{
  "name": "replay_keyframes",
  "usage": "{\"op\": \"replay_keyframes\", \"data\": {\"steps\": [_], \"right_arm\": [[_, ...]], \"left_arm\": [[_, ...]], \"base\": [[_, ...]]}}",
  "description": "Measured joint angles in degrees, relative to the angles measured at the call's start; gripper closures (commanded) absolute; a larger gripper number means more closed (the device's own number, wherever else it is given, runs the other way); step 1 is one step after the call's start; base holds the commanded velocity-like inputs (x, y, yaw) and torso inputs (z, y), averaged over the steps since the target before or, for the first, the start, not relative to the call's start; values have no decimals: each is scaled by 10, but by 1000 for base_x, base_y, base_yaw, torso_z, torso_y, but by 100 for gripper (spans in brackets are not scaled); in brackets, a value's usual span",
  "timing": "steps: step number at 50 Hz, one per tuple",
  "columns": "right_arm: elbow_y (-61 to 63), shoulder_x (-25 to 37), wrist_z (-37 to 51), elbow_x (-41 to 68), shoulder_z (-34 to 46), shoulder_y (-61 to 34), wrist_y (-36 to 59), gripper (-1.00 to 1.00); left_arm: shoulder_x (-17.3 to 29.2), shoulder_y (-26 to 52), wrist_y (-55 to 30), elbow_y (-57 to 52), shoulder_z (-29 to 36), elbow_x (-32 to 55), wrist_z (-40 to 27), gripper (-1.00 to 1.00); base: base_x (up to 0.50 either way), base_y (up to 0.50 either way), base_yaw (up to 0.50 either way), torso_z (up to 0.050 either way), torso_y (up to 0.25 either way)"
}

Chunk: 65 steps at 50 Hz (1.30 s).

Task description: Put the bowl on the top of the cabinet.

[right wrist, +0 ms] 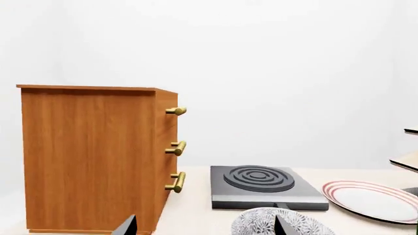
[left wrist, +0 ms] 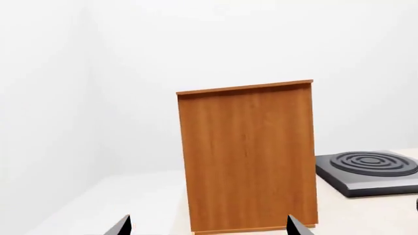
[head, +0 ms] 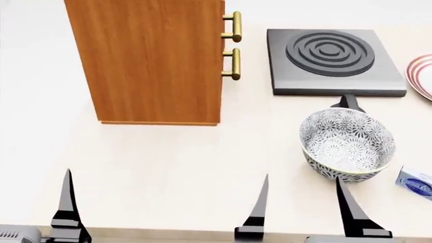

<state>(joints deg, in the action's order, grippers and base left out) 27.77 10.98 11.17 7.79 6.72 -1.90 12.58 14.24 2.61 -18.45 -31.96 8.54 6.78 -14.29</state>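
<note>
The bowl, white with a grey leaf pattern, stands upright on the pale table at the right, in front of the hotplate. Its rim also shows in the right wrist view. The orange-brown cabinet stands at the back left, its brass handles facing right. It shows in the left wrist view and the right wrist view. My right gripper is open and empty, just short of the bowl, and shows in its own view. My left gripper is open and empty in front of the cabinet; only one finger shows in the head view.
A dark grey hotplate with ring grooves lies behind the bowl, with a black handle between them. A flat white plate with red rings sits at the far right. A blue-and-white packet lies right of the bowl.
</note>
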Motion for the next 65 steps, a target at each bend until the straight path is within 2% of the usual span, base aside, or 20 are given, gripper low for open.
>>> {"op": "replay_keyframes", "data": {"steps": [10,24,57,65], "right_arm": [[-4,4,2,1,3,1,-6,-100],[-11,6,17,-9,10,3,-12,-100],[-20,13,38,-14,17,2,-24,-100],[-21,14,47,-19,19,0,-22,-100]], "left_arm": [[1,0,5,5,1,4,-2,-100],[5,-1,9,10,4,6,-6,-100],[12,0,12,12,11,9,-16,-100],[13,0,13,12,12,11,-18,-100]], "base": [[0,386,0,0,0],[1,0,0,0,0],[489,0,0,0,0],[68,0,0,0,0]]}}
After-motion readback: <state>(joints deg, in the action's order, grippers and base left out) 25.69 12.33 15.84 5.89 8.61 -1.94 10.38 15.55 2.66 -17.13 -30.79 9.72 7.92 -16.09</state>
